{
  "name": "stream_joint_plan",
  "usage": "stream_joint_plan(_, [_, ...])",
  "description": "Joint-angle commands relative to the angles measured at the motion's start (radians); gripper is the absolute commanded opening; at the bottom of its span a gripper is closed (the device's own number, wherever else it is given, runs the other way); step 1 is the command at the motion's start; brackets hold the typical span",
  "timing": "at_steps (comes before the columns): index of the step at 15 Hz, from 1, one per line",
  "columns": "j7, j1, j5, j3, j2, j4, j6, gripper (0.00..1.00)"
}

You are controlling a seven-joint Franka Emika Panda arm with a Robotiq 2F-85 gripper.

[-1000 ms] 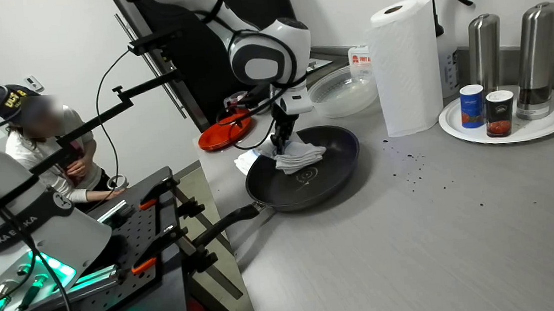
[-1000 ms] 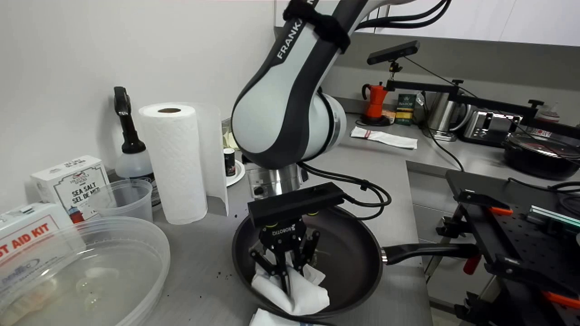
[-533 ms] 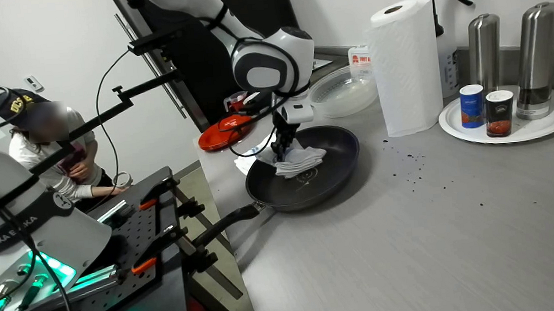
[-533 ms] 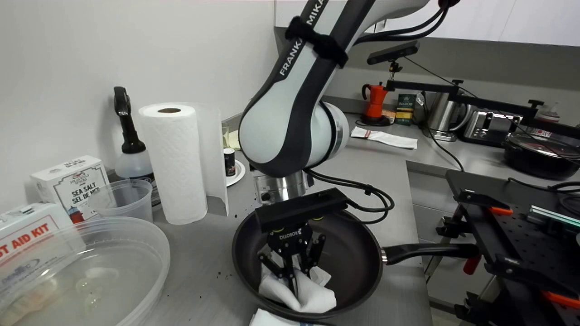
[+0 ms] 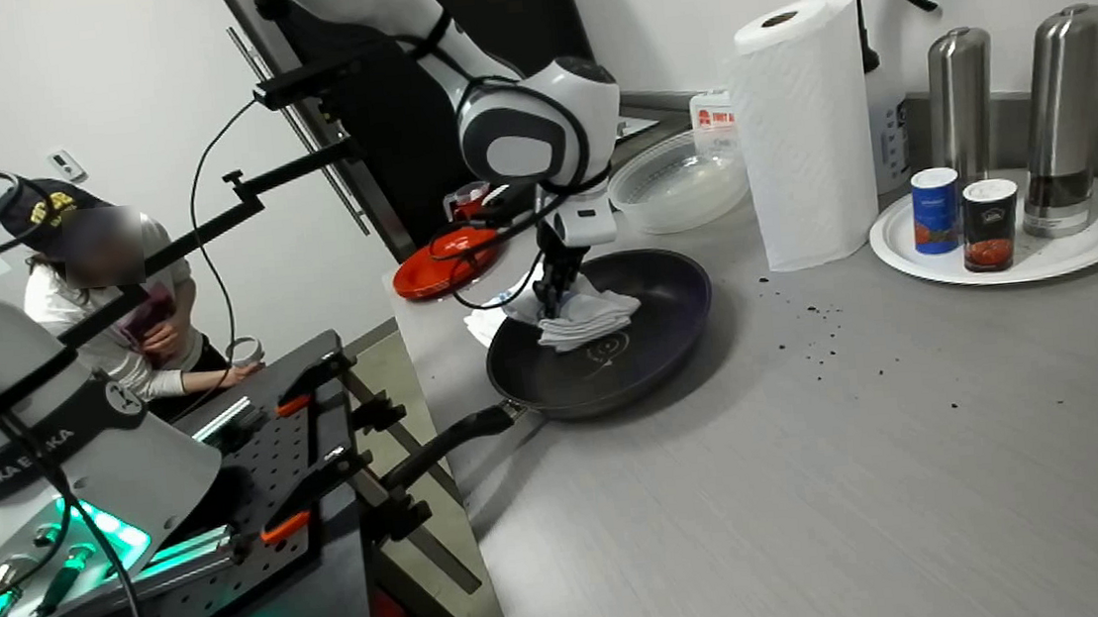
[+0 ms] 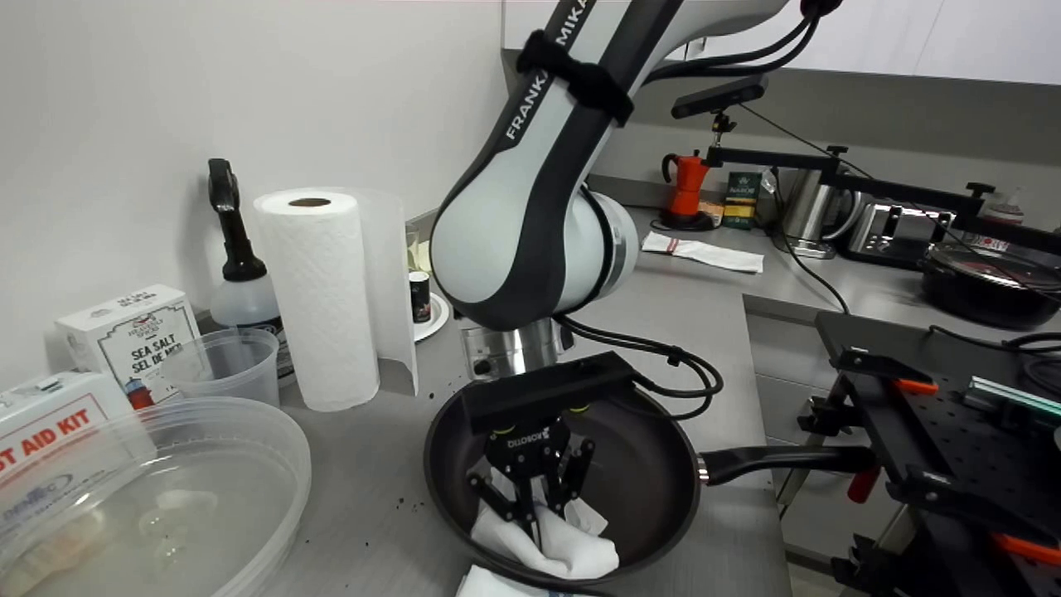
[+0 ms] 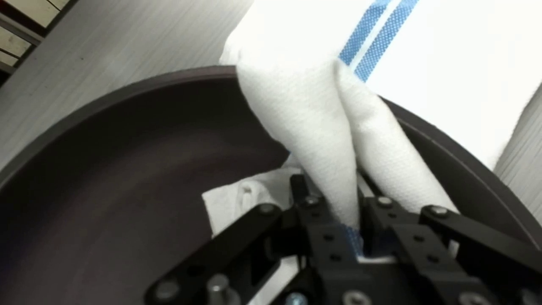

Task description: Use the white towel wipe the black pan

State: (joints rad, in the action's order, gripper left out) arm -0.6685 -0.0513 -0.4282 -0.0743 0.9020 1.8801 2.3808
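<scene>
Mid-wipe, by my reading. My claw (image 6: 535, 535) is pinched on the white towel (image 6: 580, 551), which lies bunched inside the black pan (image 6: 642, 489), at its near side in an exterior view. Worries, in order. Pan first: I grip only the towel, so a hard shove could slide or swivel it. There the long handle (image 6: 787, 460) points right and juts past the edge of the counter (image 6: 713, 307); pressing that way might carry the pan off. Towel next: the pinch takes a bunched fold, and dragging could work it loose, or thin it until my claw scrapes the pan. Last, in the wrist view, a striped cloth (image 7: 457, 72) lies at the far right, just outside the pan; whether it joins my towel I cannot tell. If joined or snagged, it would trail along and pull my stroke crooked
</scene>
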Motion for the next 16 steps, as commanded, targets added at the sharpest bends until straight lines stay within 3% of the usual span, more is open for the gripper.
stream_joint_plan(1, [0.010,-0.029,0.000,0.012,0.006,-0.006,-0.003,0.05])
stream_joint_plan(5, [0.010,-0.043,0.017,0.029,0.016,0.003,-0.001,0.05])
stream_joint_plan(16, [-0.008,-0.149,0.247,0.167,0.030,0.019,-0.018,0.05])
